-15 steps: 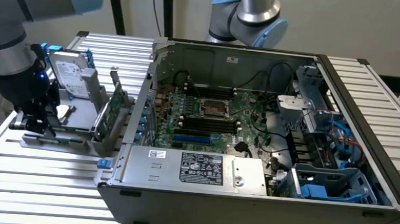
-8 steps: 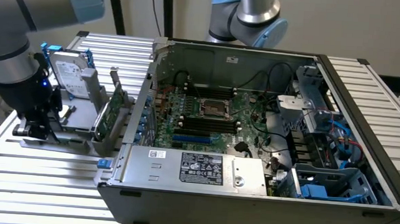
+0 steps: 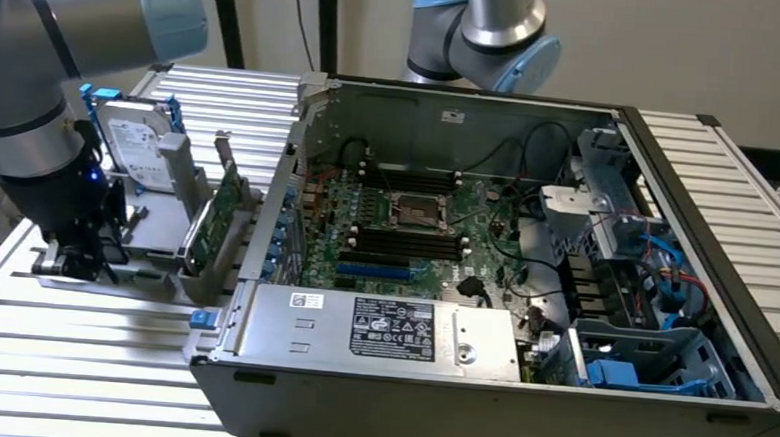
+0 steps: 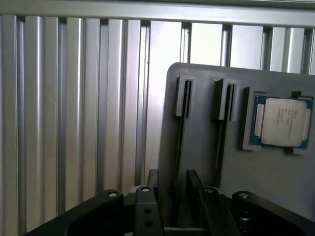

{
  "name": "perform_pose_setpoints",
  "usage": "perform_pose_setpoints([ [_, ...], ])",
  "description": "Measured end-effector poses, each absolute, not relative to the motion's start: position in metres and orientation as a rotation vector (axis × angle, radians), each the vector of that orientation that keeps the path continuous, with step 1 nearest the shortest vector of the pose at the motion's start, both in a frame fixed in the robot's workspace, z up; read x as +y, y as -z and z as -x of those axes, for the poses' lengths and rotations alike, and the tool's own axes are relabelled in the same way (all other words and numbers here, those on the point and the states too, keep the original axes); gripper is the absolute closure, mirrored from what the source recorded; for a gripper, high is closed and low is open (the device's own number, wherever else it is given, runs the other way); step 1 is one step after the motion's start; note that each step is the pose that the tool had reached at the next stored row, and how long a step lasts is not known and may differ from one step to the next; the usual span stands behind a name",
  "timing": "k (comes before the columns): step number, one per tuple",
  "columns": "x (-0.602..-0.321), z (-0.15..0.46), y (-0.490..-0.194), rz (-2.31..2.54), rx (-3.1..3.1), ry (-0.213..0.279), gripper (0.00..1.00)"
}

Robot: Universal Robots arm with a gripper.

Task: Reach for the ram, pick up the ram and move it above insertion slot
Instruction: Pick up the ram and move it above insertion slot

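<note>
Standing edge-on in one groove of the gray holder (image 4: 202, 162), the groove farther from the processor (image 4: 283, 122), the ram (image 4: 180, 142) shows as a thin dark strip, so its identification is tentative. The gripper (image 4: 172, 178) straddles this strip, with the jaws set narrow and a small gap on either side. The holder rests on the slatted desk (image 4: 74, 108). At the exterior view's left, the gripper (image 3: 74, 259) sits low beside the hard drive (image 3: 140, 145) and expansion card (image 3: 223, 205), near the open computer case (image 3: 487, 409).
</note>
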State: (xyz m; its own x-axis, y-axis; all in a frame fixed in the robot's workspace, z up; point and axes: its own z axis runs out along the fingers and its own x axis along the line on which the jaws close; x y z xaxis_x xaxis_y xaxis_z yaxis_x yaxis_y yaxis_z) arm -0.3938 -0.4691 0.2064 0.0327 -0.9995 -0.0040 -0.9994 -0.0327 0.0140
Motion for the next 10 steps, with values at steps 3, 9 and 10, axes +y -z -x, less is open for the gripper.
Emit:
perform_pose_setpoints([
  [3, -0.4691, 0.3937, -0.2014, -2.25, -2.184, 0.022, 0.64],
  [9, -0.4687, 0.3938, -0.2003, -2.247, -2.187, 0.023, 0.72],
  [10, -0.4687, 0.3938, -0.2001, -2.247, -2.187, 0.023, 0.78],
])
